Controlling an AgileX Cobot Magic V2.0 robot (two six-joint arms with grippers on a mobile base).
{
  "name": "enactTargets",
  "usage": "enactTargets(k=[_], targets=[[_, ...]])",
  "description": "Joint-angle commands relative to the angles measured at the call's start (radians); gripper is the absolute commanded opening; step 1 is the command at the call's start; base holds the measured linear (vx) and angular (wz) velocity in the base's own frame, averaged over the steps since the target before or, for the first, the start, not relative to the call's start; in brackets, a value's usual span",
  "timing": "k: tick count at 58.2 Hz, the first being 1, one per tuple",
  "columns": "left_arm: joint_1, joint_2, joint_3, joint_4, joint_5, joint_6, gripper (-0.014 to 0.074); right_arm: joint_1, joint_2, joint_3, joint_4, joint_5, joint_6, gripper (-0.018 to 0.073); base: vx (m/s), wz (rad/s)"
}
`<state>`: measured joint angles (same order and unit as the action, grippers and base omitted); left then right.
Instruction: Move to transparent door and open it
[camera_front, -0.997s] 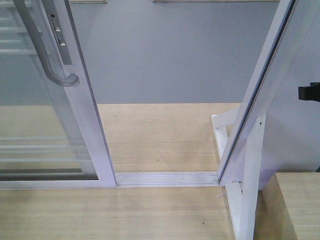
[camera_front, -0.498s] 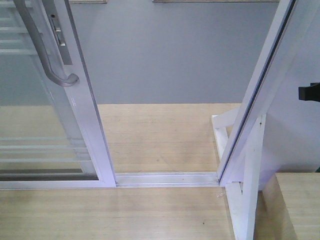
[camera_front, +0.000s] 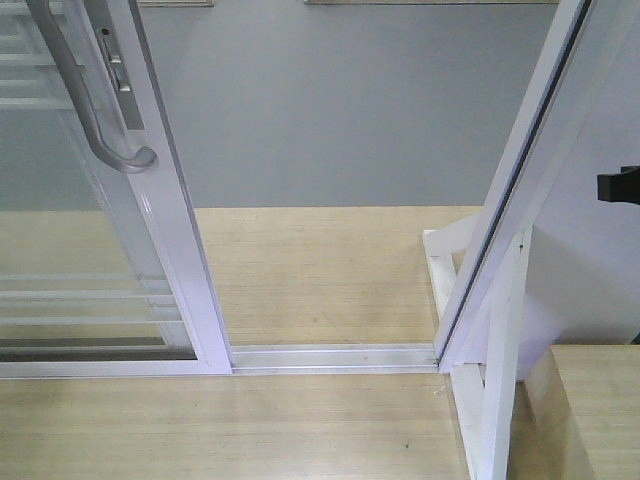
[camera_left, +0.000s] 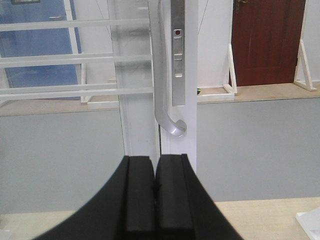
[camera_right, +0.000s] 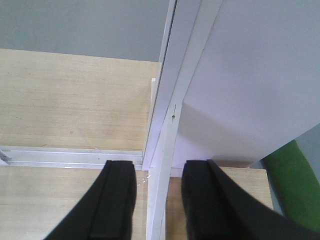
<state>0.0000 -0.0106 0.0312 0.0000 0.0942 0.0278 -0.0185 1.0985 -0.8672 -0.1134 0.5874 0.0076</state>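
Observation:
The transparent door (camera_front: 90, 250) stands at the left in the front view, slid aside, with its white stile (camera_front: 175, 250) and curved silver-grey handle (camera_front: 95, 110). A gap opens between it and the white frame post (camera_front: 525, 170) on the right. In the left wrist view my left gripper (camera_left: 155, 167) is shut and empty, just below the handle's lower end (camera_left: 172, 125) and in line with the stile (camera_left: 200, 75). In the right wrist view my right gripper (camera_right: 159, 175) is open and empty, with its jaws on either side of a white brace (camera_right: 162, 200).
A silver floor track (camera_front: 330, 357) crosses the gap, with wooden flooring on both sides and a grey wall panel beyond. A white brace (camera_front: 500, 380) and a wooden block (camera_front: 595, 410) sit at the lower right. A small black part (camera_front: 618, 185) juts in at the right edge.

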Motion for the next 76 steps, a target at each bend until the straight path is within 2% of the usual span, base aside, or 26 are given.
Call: enactTargets(k=[1,16,21,29,41,49,63,73,76], targets=[[0.001,-0.014,0.016,-0.007,-0.075,-0.011,-0.0008,-0.004,-0.016,-0.029,-0.008,-0.065,-0.008,0.0333,0.0,0.0],[0.001,-0.014,0.016,-0.007,-0.075,-0.011,-0.0008,-0.004,-0.016,-0.015,-0.01,-0.078,-0.008,0.0333,0.0,0.0],[0.001,-0.014,0.016,-0.007,-0.075,-0.011,-0.0008,-0.006,-0.052,0.018,-0.053,-0.087,-0.008,0.0312,0.0,0.0],[0.001,-0.014,0.016,-0.007,-0.075,-0.011,-0.0008,-0.013,-0.179,0.159,-0.034,-0.217,-0.008,0.0193,0.0,0.0],[0.001,-0.014,0.016,-0.007,-0.075,-0.011,-0.0008,-0.092,-0.452,0.425,0.062,-0.468,-0.008,-0.0016,0.0,0.0],[0.001,-0.014,0.016,-0.007,-0.075,-0.011,-0.0008,-0.112,-0.636,0.571,0.071,-0.526,-0.008,-0.0011,0.0,0.0],[0.001,-0.014,0.016,-0.007,-0.075,-0.011,-0.0008,-0.112,-0.909,0.792,0.072,-0.538,-0.008,-0.0008,0.0,0.0],[0.001,-0.014,0.016,-0.007,-0.075,-0.011,-0.0008,-0.112,-1.038,0.904,0.072,-0.598,-0.008,-0.0008,0.0,0.0],[0.001,-0.014,0.016,-0.007,-0.075,-0.011,-0.0008,-0.112,-1.08,0.901,0.076,-0.55,-0.008,-0.0008,0.0,0.0]])
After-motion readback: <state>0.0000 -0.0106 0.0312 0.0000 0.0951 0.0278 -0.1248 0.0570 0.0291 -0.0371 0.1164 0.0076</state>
